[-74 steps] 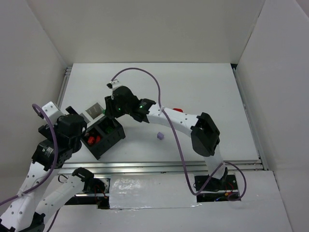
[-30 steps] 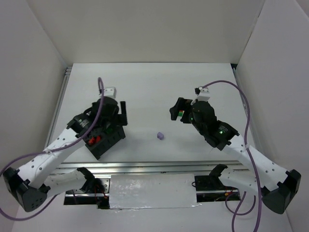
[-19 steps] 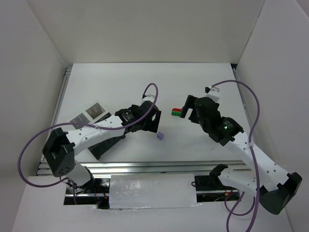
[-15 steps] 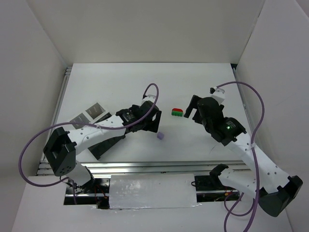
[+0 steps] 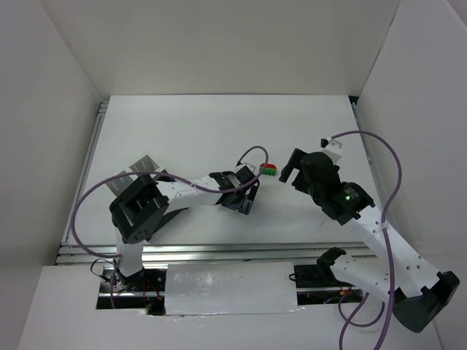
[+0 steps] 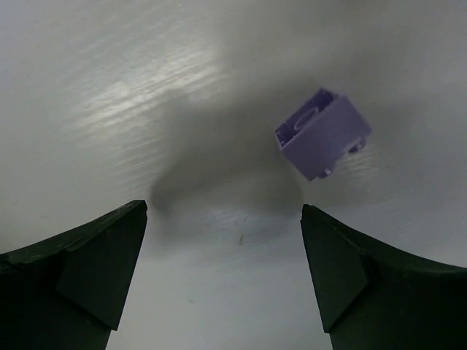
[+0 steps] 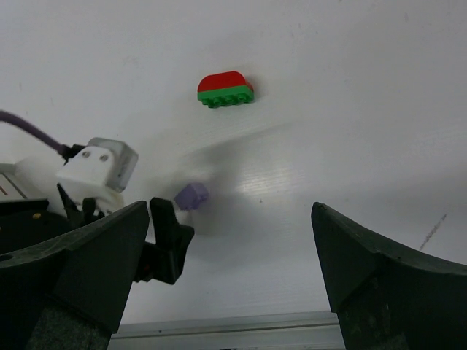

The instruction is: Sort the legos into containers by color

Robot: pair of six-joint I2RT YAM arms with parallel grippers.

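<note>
Left claw [image 6: 222, 211]: you have it spread wide with nothing in it, low over the white surface [image 6: 109, 87]. The lilac brick [image 6: 323, 133] lies just beyond the fingertips, not between them. It is nearer the finger on the right of the wrist view [image 6: 365, 284] than the one on the left, and it touches neither. It sits skewed to the claw's line, alone on the surface. From above, the left claw covers the lilac brick almost wholly.

Right claw [image 7: 230, 208]: also spread wide and empty, held above the surface on the right side of the lilac brick and well apart from it.

Red-and-green brick [image 7: 225, 89]: it rests on the surface a little beyond the lilac brick, on the far side from the arm bases, with the red layer over the green. It is clear of both claws; in the top view it lies between their tips, near each.

Well to the left of the lilac brick, two grey tabs [image 5: 144, 162] show past the left arm [image 5: 190, 191]. You cannot make out the black box or its compartments under that arm.
</note>
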